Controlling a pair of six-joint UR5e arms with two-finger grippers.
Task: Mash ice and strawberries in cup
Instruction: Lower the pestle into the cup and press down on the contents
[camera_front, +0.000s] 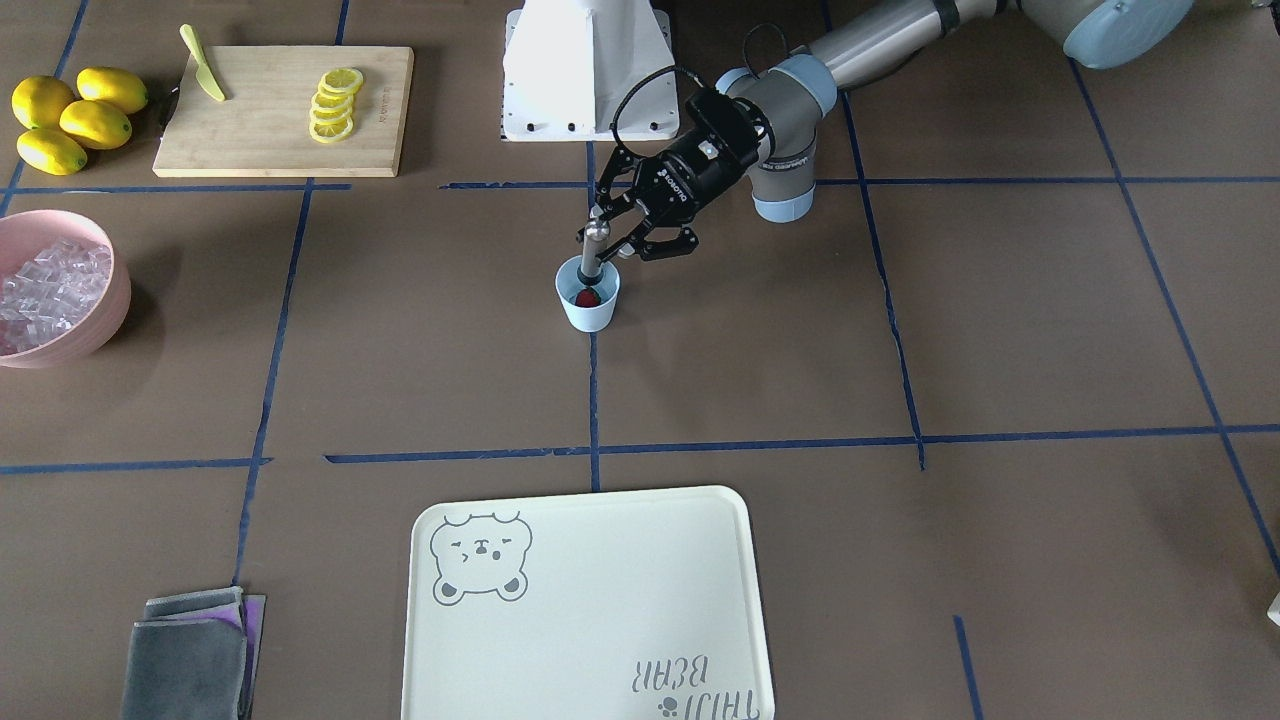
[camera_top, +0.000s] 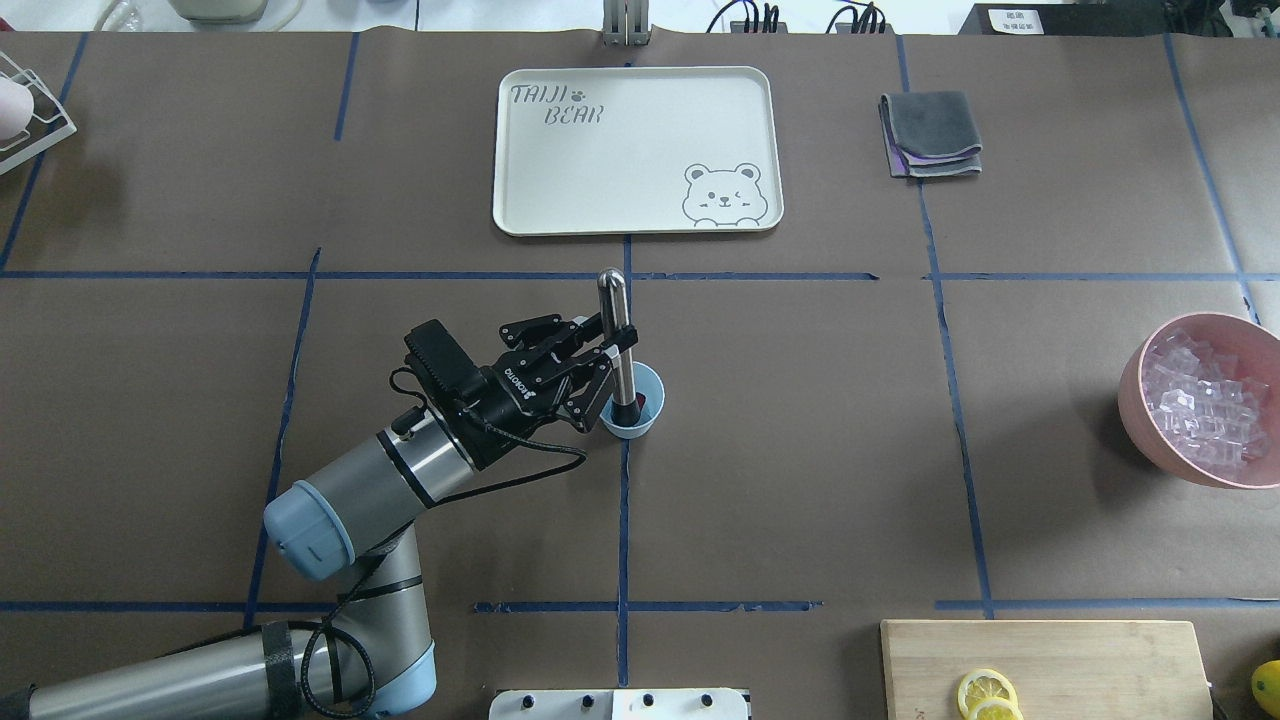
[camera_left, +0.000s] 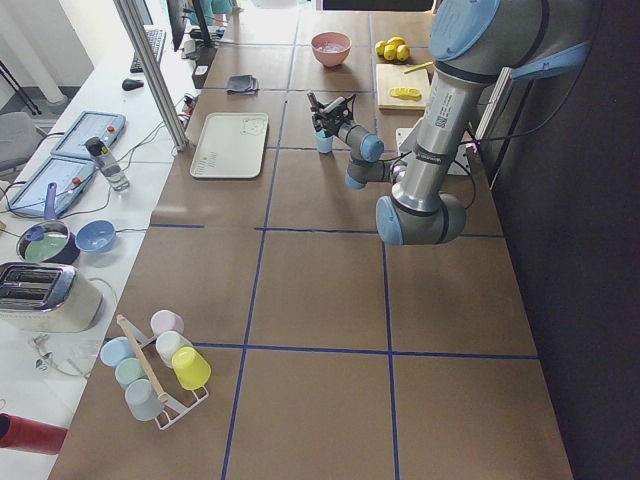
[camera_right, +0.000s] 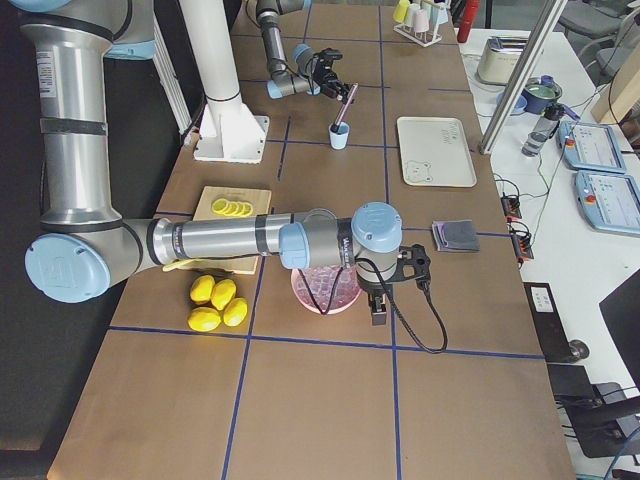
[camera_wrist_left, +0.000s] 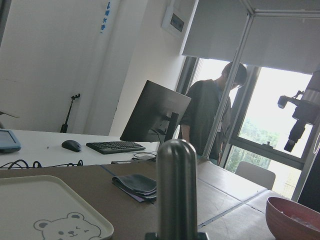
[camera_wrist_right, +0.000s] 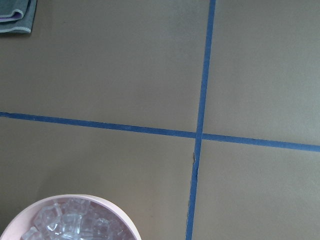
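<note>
The pale blue cup (camera_front: 590, 308) (camera_top: 652, 412) stands mid-table on a blue tape line. Inside it a red strawberry (camera_front: 588, 297) shows; whether ice lies in the cup I cannot tell. A metal muddler (camera_front: 592, 250) (camera_top: 614, 310) (camera_wrist_left: 176, 190) stands upright in the cup, and my left gripper (camera_front: 603, 236) (camera_top: 615, 346) is shut on its shaft from the side. Ice (camera_front: 50, 290) (camera_top: 1205, 405) (camera_wrist_right: 75, 222) fills the pink bowl (camera_front: 105, 320) (camera_top: 1135, 385). My right gripper (camera_right: 377, 305) hangs over that bowl's edge, and whether it is open or shut I cannot tell.
A cutting board (camera_front: 260, 130) carries lemon slices (camera_front: 335, 105) and a green knife (camera_front: 204, 66), with whole lemons (camera_front: 70, 120) beside it. A cream tray (camera_front: 585, 610) and a folded grey cloth (camera_front: 190, 655) lie on the far side. A person (camera_wrist_left: 207, 120) stands beyond the table.
</note>
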